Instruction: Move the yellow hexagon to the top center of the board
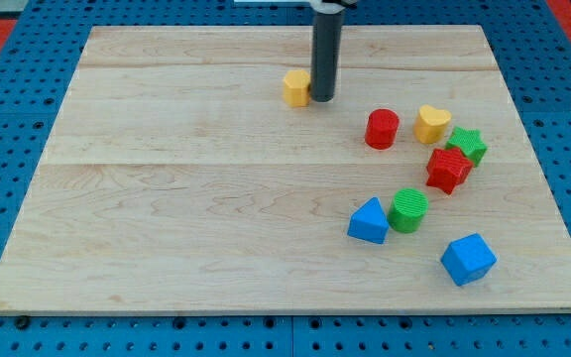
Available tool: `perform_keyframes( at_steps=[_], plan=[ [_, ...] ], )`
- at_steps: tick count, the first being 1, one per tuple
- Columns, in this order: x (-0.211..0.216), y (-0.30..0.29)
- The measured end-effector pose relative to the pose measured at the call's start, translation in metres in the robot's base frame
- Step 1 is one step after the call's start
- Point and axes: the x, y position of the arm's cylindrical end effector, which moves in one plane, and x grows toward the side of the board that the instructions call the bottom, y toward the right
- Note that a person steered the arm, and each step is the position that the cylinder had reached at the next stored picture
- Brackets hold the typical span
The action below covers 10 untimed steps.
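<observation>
Up near the top center of the pale wooden board (216, 198), the yellow hexagon (295, 87) sits just to the view's left of the dark rod, and the tip (321, 98) appears to be touching the block's right side, though the contact line is too fine to be certain. The rod is a plain matte cylinder standing upright, with no jaws; it holds nothing and simply stands against the block. The board is light wood with visible lengthwise grain and plank seams, resting on a blue pegboard table (8, 327) dotted with holes. Well apart, toward the view's right, lie the other blocks, all matte plastic: a red cylinder (382, 129), a yellow heart (431, 124), a green star (468, 145) touching a red star-like block (448, 169), a ribbed green cylinder (408, 209) just beside a blue triangular block (369, 221), and a blue angular block (467, 259) nearest the view's bottom right.
</observation>
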Motion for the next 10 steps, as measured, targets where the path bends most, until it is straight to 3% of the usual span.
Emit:
perform_keyframes(
  at_steps=[1,3,5,7,8,10],
  plan=[
    [-0.001,-0.053],
    [-0.030,-0.078],
    [-0.028,-0.148],
    [-0.056,-0.096],
    [-0.095,-0.092],
    [-0.080,-0.094]
  ],
)
